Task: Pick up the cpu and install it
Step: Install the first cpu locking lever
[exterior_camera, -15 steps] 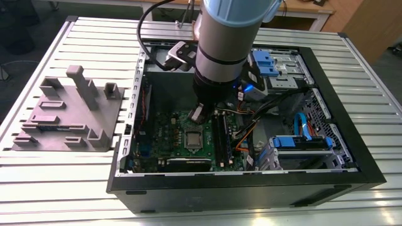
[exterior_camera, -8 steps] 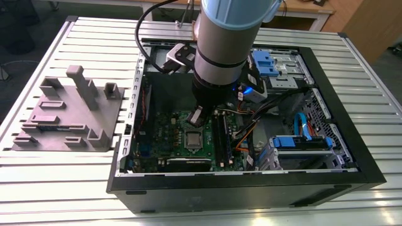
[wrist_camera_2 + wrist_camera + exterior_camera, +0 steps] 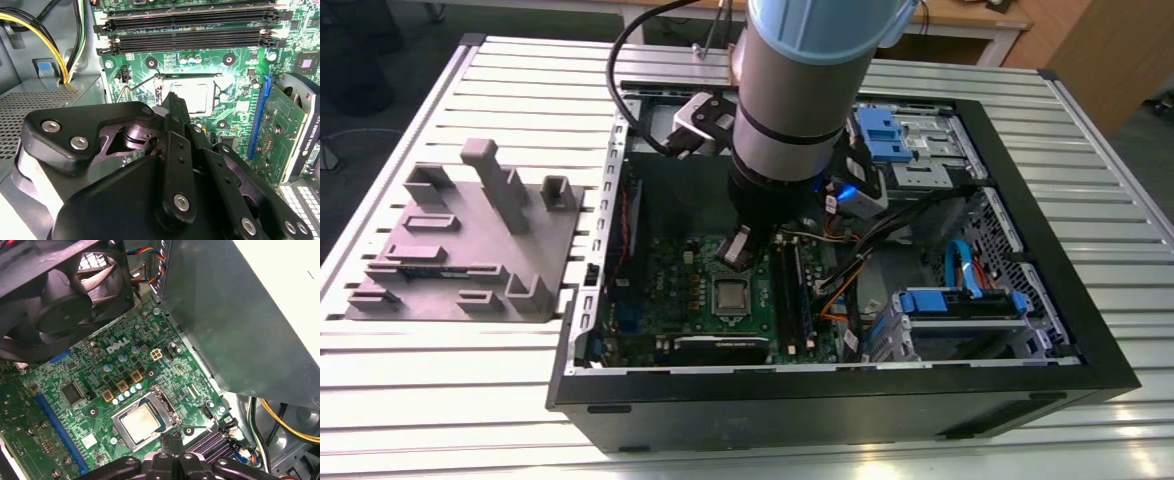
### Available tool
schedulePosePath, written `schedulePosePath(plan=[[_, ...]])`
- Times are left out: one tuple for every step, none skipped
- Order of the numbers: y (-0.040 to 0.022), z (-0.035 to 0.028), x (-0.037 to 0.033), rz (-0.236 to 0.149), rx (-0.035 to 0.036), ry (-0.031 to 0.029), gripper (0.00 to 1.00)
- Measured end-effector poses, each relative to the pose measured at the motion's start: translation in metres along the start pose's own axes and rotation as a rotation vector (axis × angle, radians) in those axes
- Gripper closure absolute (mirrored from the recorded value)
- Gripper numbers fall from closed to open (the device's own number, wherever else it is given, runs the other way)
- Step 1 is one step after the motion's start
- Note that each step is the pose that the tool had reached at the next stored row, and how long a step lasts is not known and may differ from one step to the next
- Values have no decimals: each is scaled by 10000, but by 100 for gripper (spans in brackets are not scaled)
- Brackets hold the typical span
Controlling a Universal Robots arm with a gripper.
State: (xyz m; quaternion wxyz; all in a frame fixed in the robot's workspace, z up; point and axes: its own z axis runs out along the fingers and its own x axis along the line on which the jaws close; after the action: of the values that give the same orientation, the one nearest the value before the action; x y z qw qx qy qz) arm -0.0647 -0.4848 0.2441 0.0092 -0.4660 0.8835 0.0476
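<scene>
The cpu (image 3: 727,294), a small silvery square, lies flat inside the metal socket frame (image 3: 165,402) on the green motherboard (image 3: 670,290) in the open computer case. In both wrist views the cpu (image 3: 141,421) (image 3: 196,97) sits seated in that frame, with the thin wire lever (image 3: 134,86) beside it. My gripper (image 3: 735,250) hangs just above and slightly to one side of the socket, apart from the chip. Its fingertips (image 3: 165,439) are pressed together with nothing between them, and the gripper (image 3: 172,98) is shut.
Black memory slots (image 3: 190,30) run beside the socket, and an expansion card (image 3: 280,135) stands on the other side. A black fan (image 3: 65,305) and the grey power supply box (image 3: 240,315) rise close by. Yellow cables (image 3: 35,30) run along the case wall. A grey fixture (image 3: 454,250) sits at the exterior view's left.
</scene>
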Motion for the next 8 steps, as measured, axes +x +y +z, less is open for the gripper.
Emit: schedulePosePath(plan=[[-1, 0, 1, 0, 0, 1, 90], [-1, 0, 0, 1, 0, 0, 90], [-6, -1, -3, -1, 0, 0, 90], [-25, -1, -17, -2, -1, 0, 90], [-51, -2, -35, 1, -4, 3, 90], [-83, -2, -60, 2, -8, 5, 90], [-112, -2, -88, 3, -12, 8, 90], [-134, -2, -116, 1, -14, 9, 90]])
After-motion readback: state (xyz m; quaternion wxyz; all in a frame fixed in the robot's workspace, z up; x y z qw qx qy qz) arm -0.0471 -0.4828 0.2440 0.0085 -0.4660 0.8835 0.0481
